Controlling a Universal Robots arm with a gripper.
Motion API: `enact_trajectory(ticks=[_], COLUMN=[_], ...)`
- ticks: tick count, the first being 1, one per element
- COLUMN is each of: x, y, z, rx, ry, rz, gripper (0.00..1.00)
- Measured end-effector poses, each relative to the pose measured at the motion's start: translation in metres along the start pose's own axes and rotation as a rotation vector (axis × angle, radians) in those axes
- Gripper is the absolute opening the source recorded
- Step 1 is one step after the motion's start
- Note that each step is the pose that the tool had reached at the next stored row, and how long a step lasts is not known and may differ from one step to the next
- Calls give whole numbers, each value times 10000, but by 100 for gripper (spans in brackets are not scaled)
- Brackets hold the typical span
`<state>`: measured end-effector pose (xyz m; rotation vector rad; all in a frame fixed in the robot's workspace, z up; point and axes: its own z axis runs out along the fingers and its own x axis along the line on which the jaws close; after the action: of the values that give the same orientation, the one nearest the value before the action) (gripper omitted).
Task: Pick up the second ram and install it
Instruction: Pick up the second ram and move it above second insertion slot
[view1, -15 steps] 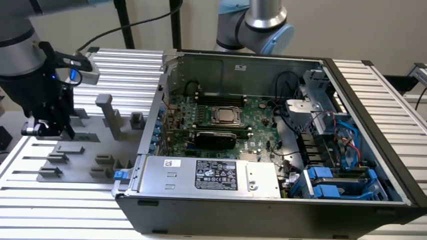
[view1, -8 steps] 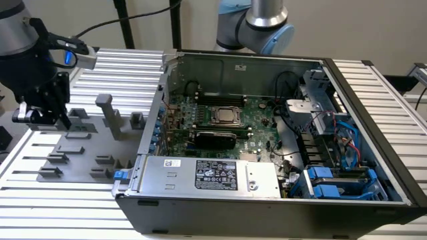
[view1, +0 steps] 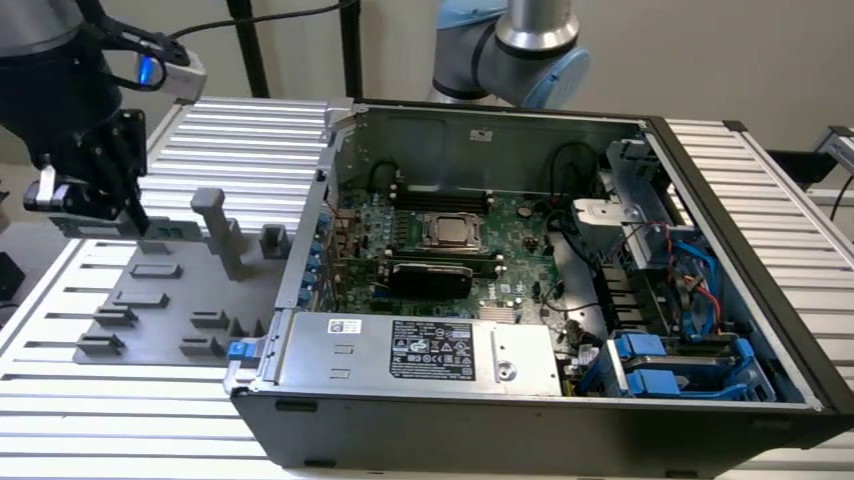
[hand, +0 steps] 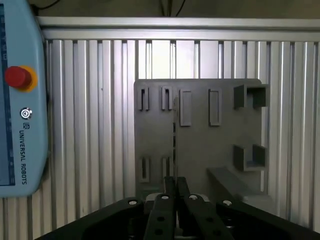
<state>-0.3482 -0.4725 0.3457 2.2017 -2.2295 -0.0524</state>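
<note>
Tool (hand: 174, 182), pinched narrow on the ram (hand: 174, 135), hung over the grey holder (view1: 174, 295) on the bench (view1: 80, 425) at the exterior view's left, ram edge-on along its fingers (hand: 161, 212), open case (view1: 400, 415) off to that view's right.

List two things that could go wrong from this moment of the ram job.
1. The gripper hangs well over the grey holder plate, shut on the ram, a thin edge-on strip; a slightly skewed push could tilt or jam it.
2. The computer case has tall walls and loose cables; the stick could snag there.
</note>
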Motion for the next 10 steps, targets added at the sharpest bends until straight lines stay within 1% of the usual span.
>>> enact_trajectory(ticks=[10], x=[-13], y=[-359], z=[-465], rx=[-5], ry=[-1], rz=[-4], gripper=[13])
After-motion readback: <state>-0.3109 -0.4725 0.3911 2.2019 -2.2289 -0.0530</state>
